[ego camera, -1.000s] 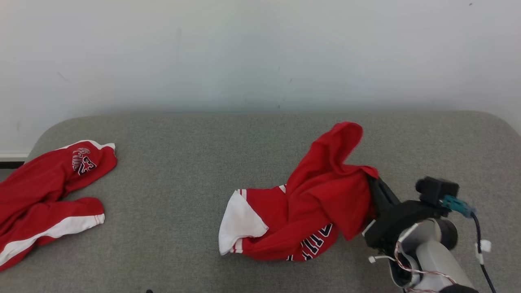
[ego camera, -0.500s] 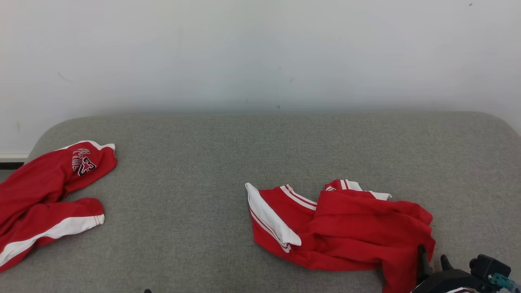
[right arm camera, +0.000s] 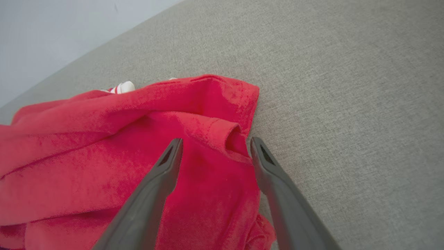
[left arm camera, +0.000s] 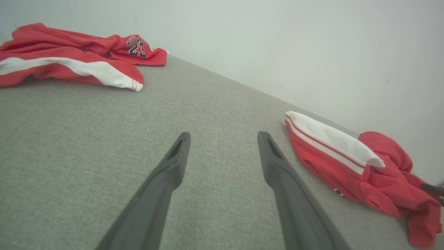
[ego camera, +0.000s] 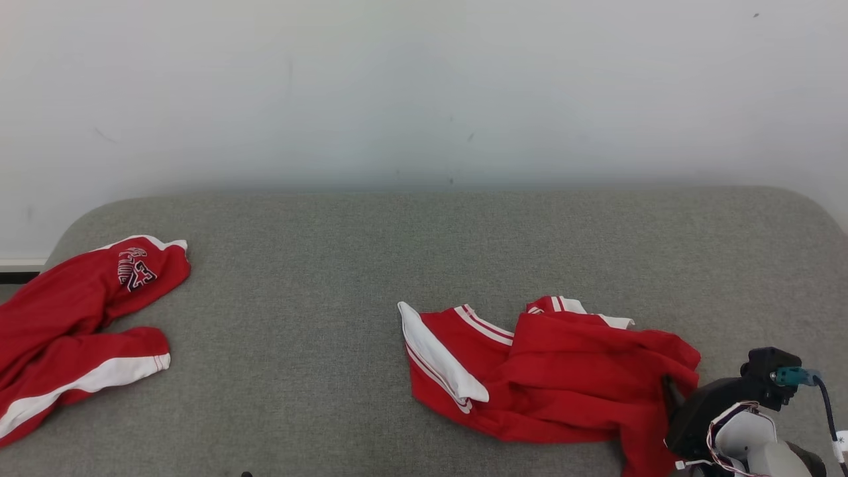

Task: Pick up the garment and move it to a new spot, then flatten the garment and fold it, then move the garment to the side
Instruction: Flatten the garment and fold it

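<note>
Beneath a plain white wall (ego camera: 424, 86), a grey woven padded surface (ego camera: 298, 265) with rounded corners; at its far left, a second rumpled red-and-white jersey piece (ego camera: 73, 324), cut off by the head view's edge. Over bare grey cloth between the two pieces, fingers spread and holding nothing, the left gripper (left arm camera: 223, 135). Right of centre, the crumpled red garment with white trim (ego camera: 563, 377), lying lengthwise left to right with the white-banded end pointing left and the near right corner cut off below, a raised fold there between the parted, unclenched fingers of the right gripper (right arm camera: 216, 140).
</note>
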